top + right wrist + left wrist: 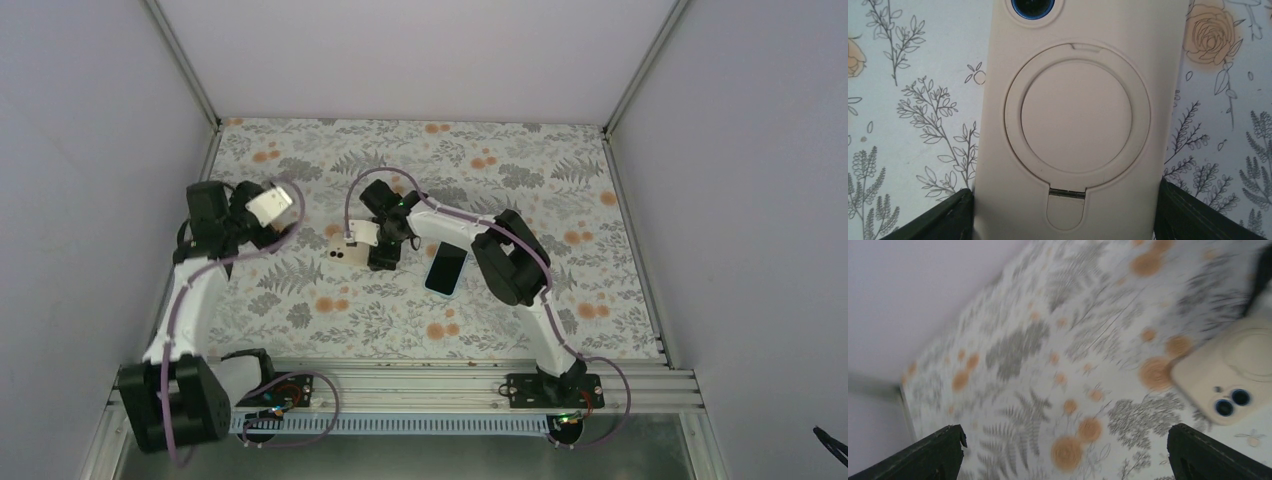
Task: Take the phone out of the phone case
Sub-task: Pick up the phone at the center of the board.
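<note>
Floral cloth (300,300): cream ring-backed case (342,252), axis 9–3 o'clock, lenses (335,256) at 9. Left gripper (1066,437) wide; right gripper (1064,205) flanks case, grip unclear.

Top view high over the table (300,310); wrist views close, downward, sharing the phone case (1073,125).

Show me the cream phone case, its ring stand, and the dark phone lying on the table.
cream phone case (342,251), top view, bare camera-lens end.
ring stand (1012,116), right wrist view, left side of band.
dark phone (446,270), top view, middle of screen.
</note>
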Robot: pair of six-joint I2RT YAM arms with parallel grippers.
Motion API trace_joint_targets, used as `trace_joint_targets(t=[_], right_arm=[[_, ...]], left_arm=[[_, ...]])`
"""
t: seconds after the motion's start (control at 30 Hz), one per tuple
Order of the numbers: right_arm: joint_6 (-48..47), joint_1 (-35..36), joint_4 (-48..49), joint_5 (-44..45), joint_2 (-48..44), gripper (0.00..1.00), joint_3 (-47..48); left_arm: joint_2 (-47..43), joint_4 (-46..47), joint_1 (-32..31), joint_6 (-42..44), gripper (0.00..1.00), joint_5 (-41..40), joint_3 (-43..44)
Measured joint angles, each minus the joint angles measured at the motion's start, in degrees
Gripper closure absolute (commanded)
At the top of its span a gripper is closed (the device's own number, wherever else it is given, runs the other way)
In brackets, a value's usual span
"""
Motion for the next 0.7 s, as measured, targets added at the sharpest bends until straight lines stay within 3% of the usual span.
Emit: trace_joint_targets(t=[0.17,0.43,0.53,0.7], right_arm=[[-0.13,-1.6,-4.83,-5.75,-0.52,0.39,0.5],[-4.15,-8.66,-21.38,-22.32,-3.5,0.43,9.18],[-6.49,-10.27,-25.81,-27.06,-5.33,0.43,12.41],[-9.31,-10.38,-31.08,-32.17,-5.99,0.45,15.54]], left_arm=[[-10.43,1.05,0.22,19.58,0.0,15.74,-8.39],[-4.66,-5.86,0.33,54.66,0.03,27.12,-7.76],[-3.04,-8.35,0.17,61.9,0.05,28.59,-7.63],[-1.62,-9.2,-1.31,67.04,0.09,29.9,-6.84]])
